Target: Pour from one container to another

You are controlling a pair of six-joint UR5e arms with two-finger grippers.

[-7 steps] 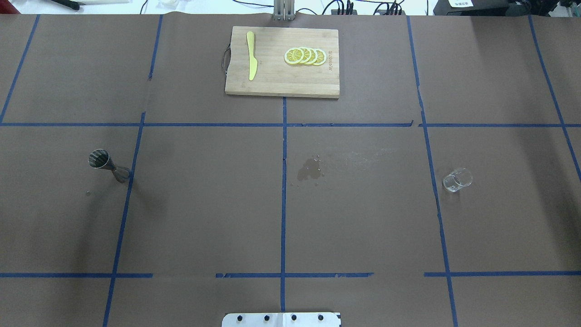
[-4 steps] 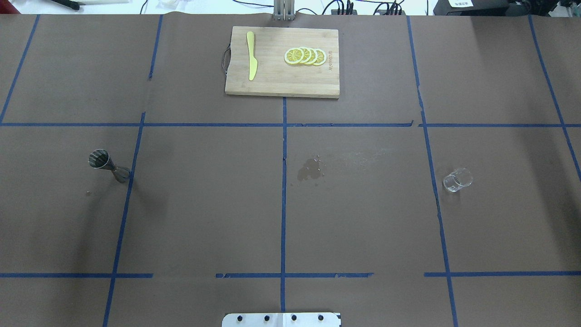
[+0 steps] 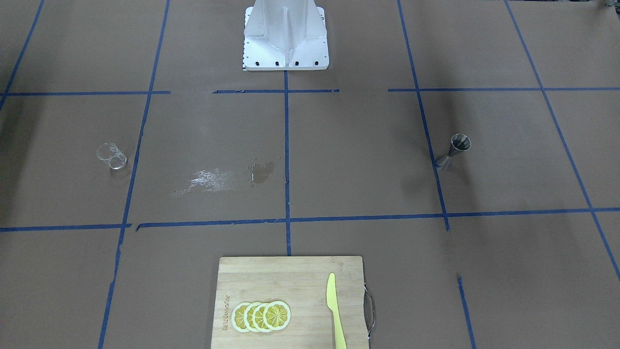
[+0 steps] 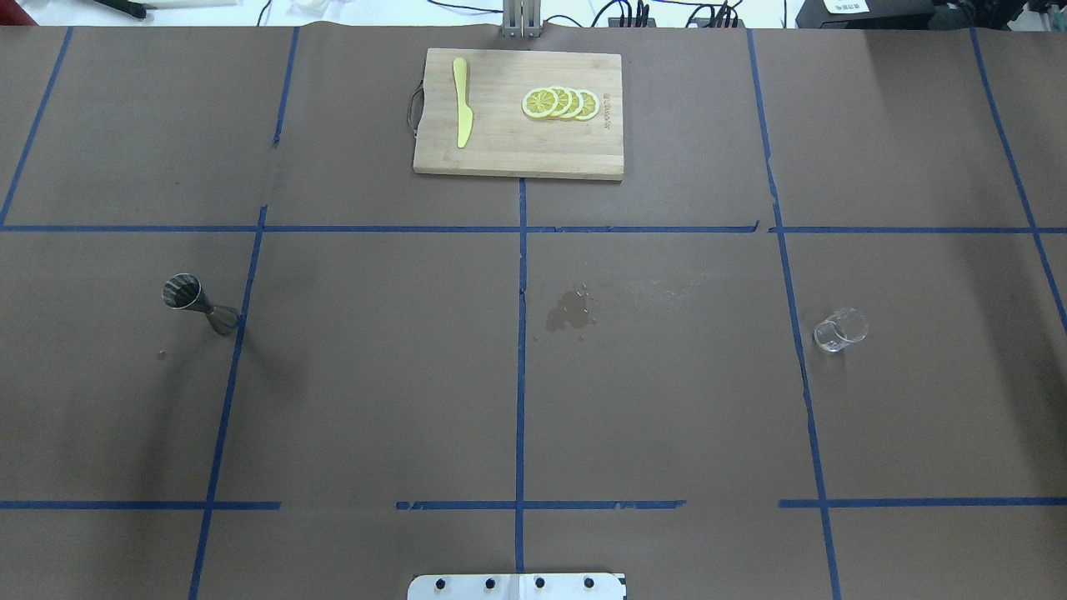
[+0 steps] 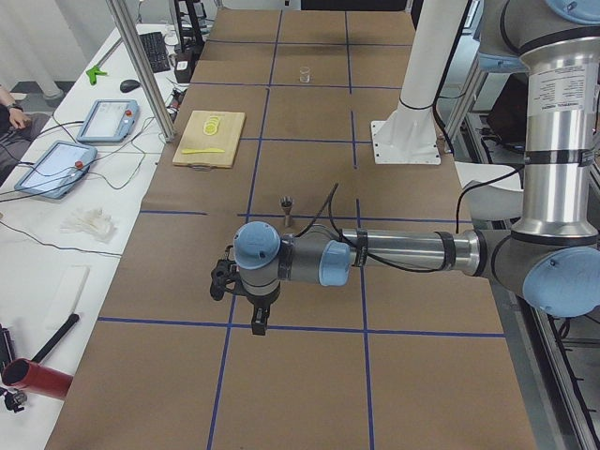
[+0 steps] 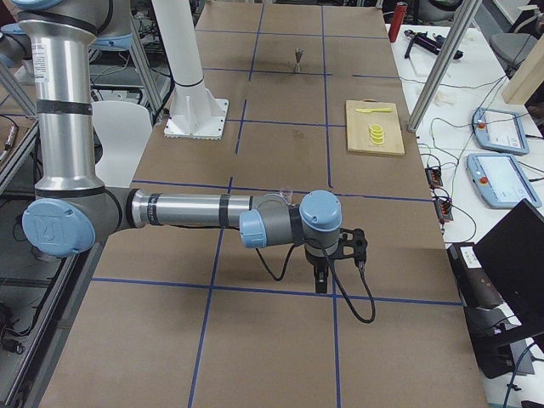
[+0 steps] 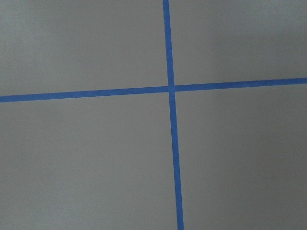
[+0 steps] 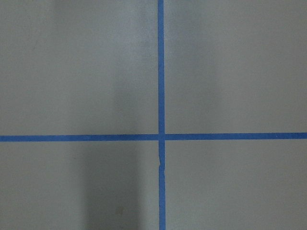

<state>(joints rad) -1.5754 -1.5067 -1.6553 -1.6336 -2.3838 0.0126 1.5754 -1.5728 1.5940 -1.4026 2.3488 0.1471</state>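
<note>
Small clear glass measuring cup (image 4: 840, 330) stands on the brown paper-covered table (image 4: 375, 392), out on the robot's right. The dull steel hourglass jigger (image 4: 198, 303) is way over on its left, well apart. Both arms hang over the table top. The left fingers (image 5: 258, 323) and right fingers (image 6: 320, 282) are wide open. I'd guess the glass is light, slick and breakable (note the wet patch (image 4: 571, 312) mid-table), so squeeze gently across its body, below the rim.
</note>
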